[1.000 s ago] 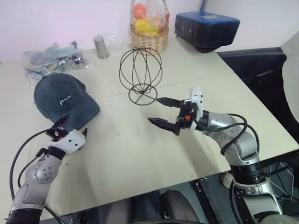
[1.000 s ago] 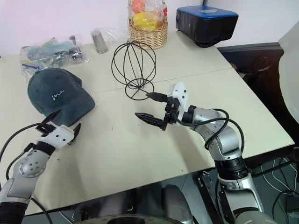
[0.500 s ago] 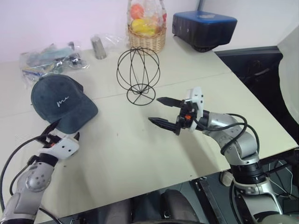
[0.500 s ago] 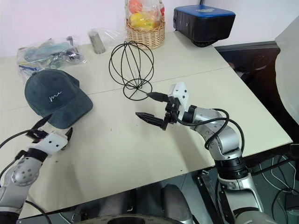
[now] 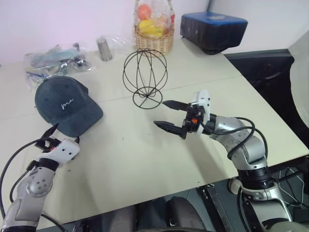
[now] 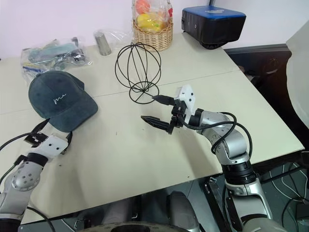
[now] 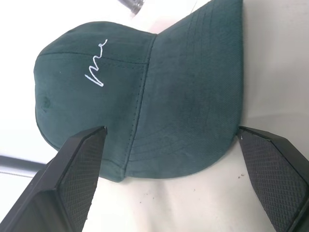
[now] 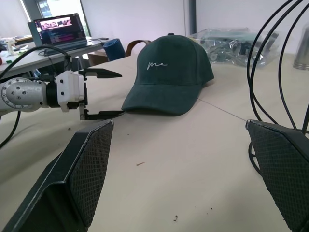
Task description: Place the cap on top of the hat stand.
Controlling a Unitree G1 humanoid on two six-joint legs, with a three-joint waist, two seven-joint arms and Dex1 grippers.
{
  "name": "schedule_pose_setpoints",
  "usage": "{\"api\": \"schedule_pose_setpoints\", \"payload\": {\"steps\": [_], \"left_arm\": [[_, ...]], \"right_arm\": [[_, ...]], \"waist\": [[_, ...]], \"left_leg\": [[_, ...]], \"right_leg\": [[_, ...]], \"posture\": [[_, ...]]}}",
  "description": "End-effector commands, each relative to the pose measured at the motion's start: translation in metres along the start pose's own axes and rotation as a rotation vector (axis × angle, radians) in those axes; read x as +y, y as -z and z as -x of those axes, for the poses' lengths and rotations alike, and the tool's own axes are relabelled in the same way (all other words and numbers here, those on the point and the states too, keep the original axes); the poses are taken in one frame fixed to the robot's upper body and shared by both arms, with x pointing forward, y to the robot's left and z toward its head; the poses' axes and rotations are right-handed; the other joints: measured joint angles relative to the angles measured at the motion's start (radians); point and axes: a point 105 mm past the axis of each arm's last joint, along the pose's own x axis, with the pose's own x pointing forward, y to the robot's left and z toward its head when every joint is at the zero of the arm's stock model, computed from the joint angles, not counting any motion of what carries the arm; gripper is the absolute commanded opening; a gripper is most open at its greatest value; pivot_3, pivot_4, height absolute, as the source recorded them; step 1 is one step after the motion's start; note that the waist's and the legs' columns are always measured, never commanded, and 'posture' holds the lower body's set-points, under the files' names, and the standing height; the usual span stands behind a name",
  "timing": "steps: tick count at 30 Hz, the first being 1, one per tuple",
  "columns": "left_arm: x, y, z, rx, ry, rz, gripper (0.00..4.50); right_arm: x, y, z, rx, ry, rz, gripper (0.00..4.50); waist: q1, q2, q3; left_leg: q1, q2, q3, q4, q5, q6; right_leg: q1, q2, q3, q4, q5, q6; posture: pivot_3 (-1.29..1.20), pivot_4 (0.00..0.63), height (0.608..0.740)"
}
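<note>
White cursive stitching, seemingly "me", is showing on the cap (image 5: 67, 106), lying flat on the table (image 5: 145, 154) left of the hat stand (image 5: 146, 79). The wicker basket (image 5: 154, 38) is holding bagged fruit. Left gripper (image 5: 62, 137), jaws wide, is facing the brim; right gripper (image 5: 170, 115) is hovering wide, empty.

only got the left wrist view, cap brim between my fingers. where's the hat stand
Observer: The hat stand sits mid-table, to the robot's right of the cap.
Operator: right gripper in the way
Observer: The right gripper hangs open just in front of the stand's base, holding nothing.
Operator: am i touching the cap
Observer: No. In the right wrist view the left gripper is open, just short of the brim.
</note>
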Motion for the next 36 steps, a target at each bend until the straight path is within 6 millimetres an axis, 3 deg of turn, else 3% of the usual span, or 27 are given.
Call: {"api": "schedule_pose_setpoints", "payload": {"steps": [1,9,21,28,36], "left_arm": [[-0.013,0.014,0.001,0.064,0.049,0.024,4.5],[-0.029,-0.005,-0.005,-0.03,0.138,0.096,4.5],[-0.023,-0.023,0.004,-0.148,0.165,0.061,4.5],[-0.022,-0.026,-0.011,-0.142,0.141,0.004,4.5],[-0.021,-0.024,-0.02,-0.127,0.123,-0.016,4.5]], "right_arm": [[0.0,-0.012,0.001,-0.03,0.0,0.045,4.48],[-0.001,-0.013,0.002,-0.031,0.008,0.047,4.48],[-0.001,-0.015,0.0,-0.036,0.001,0.051,4.48],[0.018,-0.021,-0.005,0.016,-0.112,0.168,4.48],[0.031,-0.012,-0.005,0.102,-0.222,0.1,4.48]], "waist": [[0.004,0.0,0.0],[0.025,0.003,-0.002],[0.023,0.004,-0.002],[0.028,0.004,-0.002],[0.029,0.004,-0.002]], "left_leg": [[0.0,0.0,0.0,0.0,0.0,0.0],[0.0,0.0,0.0,0.001,0.0,0.0],[0.0,-0.001,0.0,0.001,0.0,0.0],[0.0,-0.001,0.0,0.002,0.0,0.0],[0.0,-0.001,-0.001,0.002,0.0,0.0]], "right_leg": [[0.0,0.0,0.0,0.0,0.0,0.0],[0.001,0.0,0.0,0.0,0.0,0.0],[0.001,-0.001,0.0,-0.001,0.0,0.0],[0.002,-0.001,-0.001,-0.001,0.0,0.0],[0.003,-0.001,-0.002,-0.001,0.0,0.001]], "posture": [[0.0,0.15,0.74],[0.0,0.15,0.74],[0.0,0.15,0.74],[0.0,0.15,0.74],[0.0,0.15,0.74]]}}
